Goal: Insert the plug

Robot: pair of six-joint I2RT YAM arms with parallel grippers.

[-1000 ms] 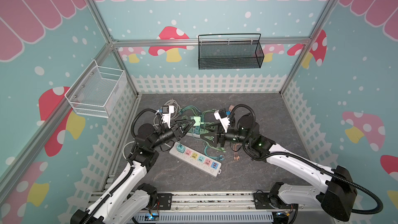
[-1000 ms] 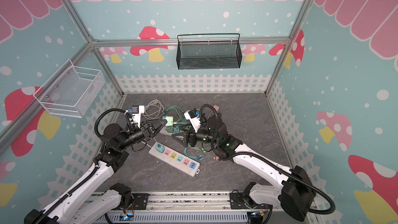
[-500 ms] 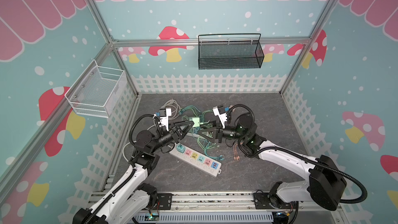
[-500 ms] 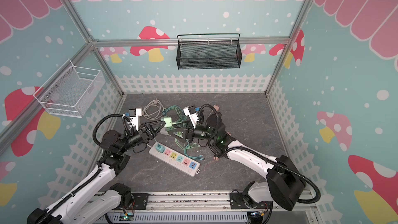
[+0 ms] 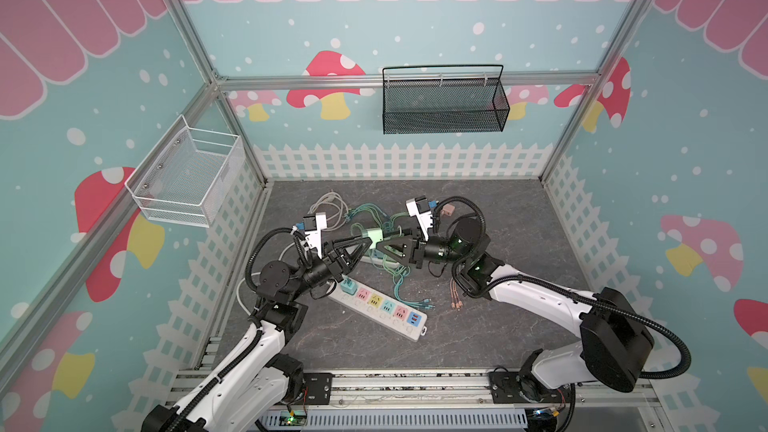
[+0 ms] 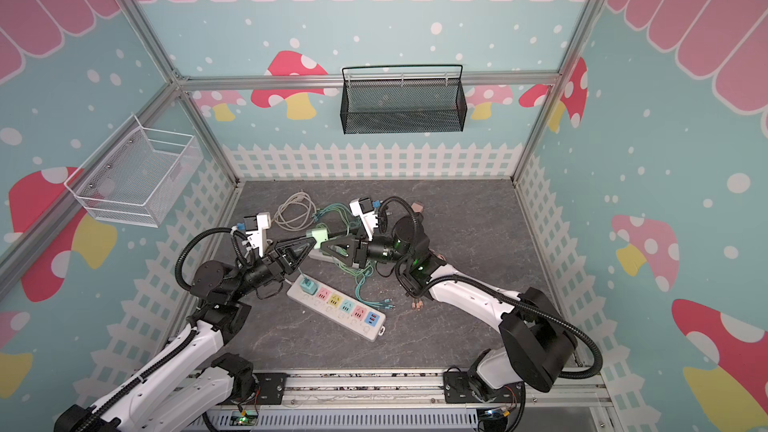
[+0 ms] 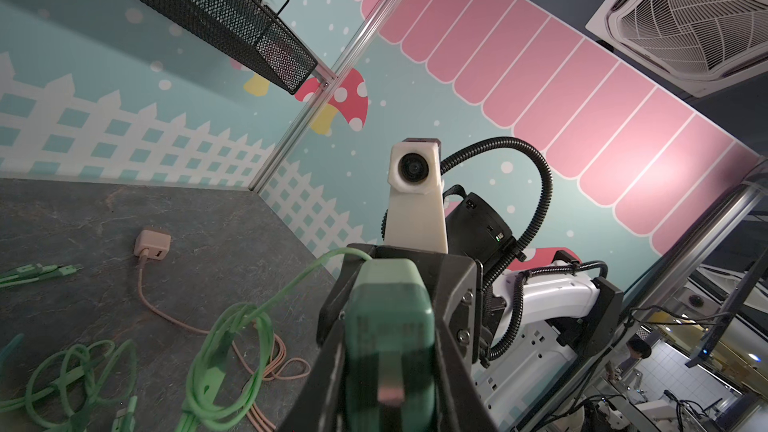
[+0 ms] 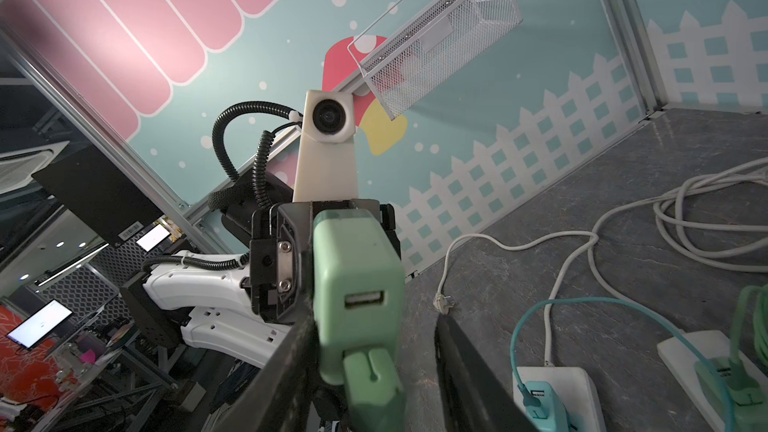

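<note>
Dark grey surface enclosed by painted walls, with a black wire basket hung on the back wall and a white wire basket on the left wall. A white power strip with coloured sockets lies diagonally on the surface in front of the two arms. A teal charger sits in the strip's end socket nearest the left arm. In both top views the left gripper and the right gripper face each other tip to tip above the surface, behind the strip. The left fingers are closed on the sides of the green plug, which is held off the surface with its metal prong toward the left wrist camera. The right fingers stand open on either side of the plug's far end: one lies against it, the other is clear of it. A green cable runs from the plug down to a tangle on the surface. A pink charger lies on the surface beyond the right gripper.
</note>
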